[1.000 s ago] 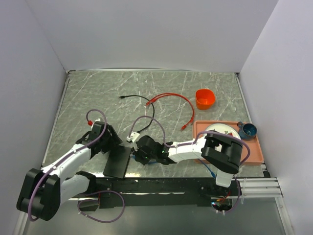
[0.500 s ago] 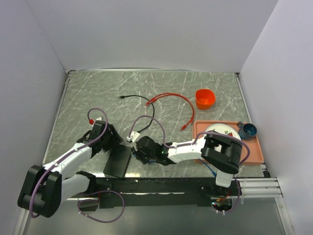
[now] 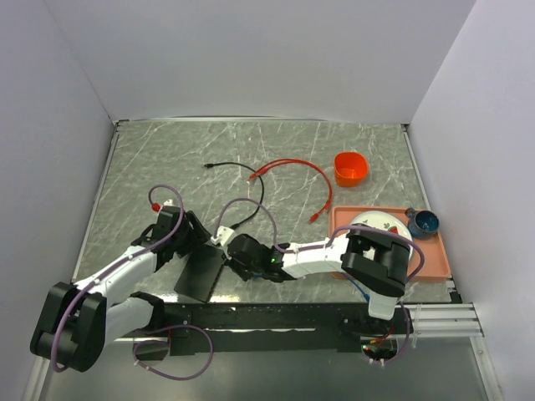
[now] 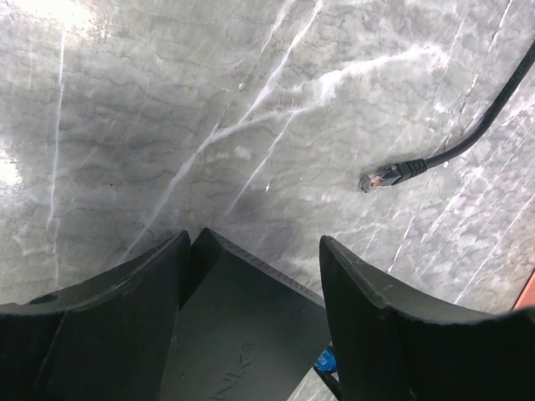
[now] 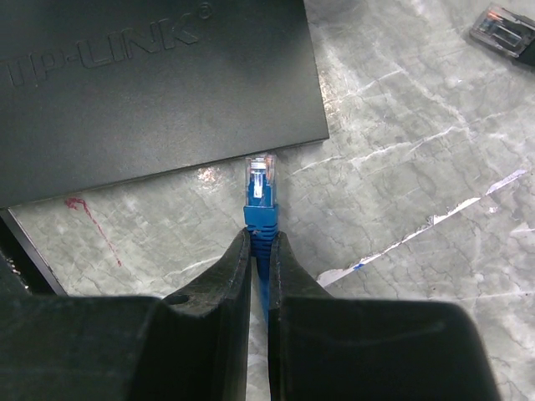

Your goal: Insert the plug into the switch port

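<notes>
Okay, nearest to me the switch (image 5: 150, 83) lies flat and skewed by the front edge of the table (image 3: 150, 167), logo up, and I'm lining up the insert. My right gripper (image 5: 259, 244) is clamped on the blue boot of the plug (image 5: 260, 180). The clear tip pokes forward, just short of the switch's side edge and close to its corner, not touching as far as I can tell. The port I can't see: that side face is hidden from above, so I'm judging by the edge alone. The plug looks roughly square to that edge, which is what I want. I'd fix any yaw before pushing, bring the tip to socket height, then ease straight in along the plug's own axis, no sideways scrub. The grip sits well forward on the boot, so the nose shouldn't tip easily; still, slow and light, I think. Just beyond, the left gripper (image 4: 255, 242) has its jaws spread wide over the switch's far corner, with both fingers (image 4: 117, 326) looking pressed to its edges. I read that as a brace on the box, and it should take the push so the box doesn't skate. Farther out a black cable (image 4: 468, 138) lies loose with its own plug, well apart. Then come a red cable (image 3: 292, 163) and an orange cup (image 3: 350, 168) at the back, neither in my way.
</notes>
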Available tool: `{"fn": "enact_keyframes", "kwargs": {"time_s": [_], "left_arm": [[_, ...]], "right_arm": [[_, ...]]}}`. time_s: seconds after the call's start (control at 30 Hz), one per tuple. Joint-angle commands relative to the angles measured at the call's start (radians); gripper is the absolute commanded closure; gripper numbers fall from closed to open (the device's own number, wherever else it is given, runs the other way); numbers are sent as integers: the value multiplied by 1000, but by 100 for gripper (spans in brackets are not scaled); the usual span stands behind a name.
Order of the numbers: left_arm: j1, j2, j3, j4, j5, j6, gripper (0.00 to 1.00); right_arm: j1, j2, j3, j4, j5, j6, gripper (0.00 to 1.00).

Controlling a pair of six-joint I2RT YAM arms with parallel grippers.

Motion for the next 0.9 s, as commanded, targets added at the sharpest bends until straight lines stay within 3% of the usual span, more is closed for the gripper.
{"fn": "enact_keyframes", "kwargs": {"time_s": [0.0, 0.87], "left_arm": [[-9, 9, -24, 4, 103, -44, 31], [-8, -20, 16, -29, 70, 6, 30]], "right_arm": [[17, 70, 48, -33, -22, -14, 100], [16, 150, 172, -165, -85, -45, 100]]}}
